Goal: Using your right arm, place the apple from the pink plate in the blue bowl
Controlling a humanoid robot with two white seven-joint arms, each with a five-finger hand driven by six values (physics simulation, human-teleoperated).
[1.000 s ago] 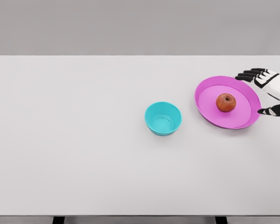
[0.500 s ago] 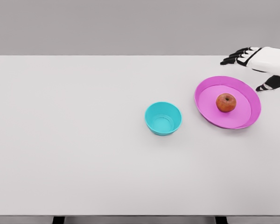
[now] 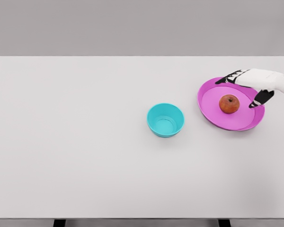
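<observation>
The light is bright and soft, the same all over. The white table (image 3: 85,156) looks pale and even, with no shiny glare spots. Shadows are very faint. There is only a thin dark edge under the blue bowl (image 3: 165,120) and under the pink plate (image 3: 208,111), right of the bowl. The apple (image 3: 229,103) on the plate has a small bright spot on top. Edges look a little soft and smudgy. The table's lines stay straight, not bent.

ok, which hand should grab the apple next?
Right. The right hand is open over the pink plate, beside the apple; the left arm is out of view.
</observation>
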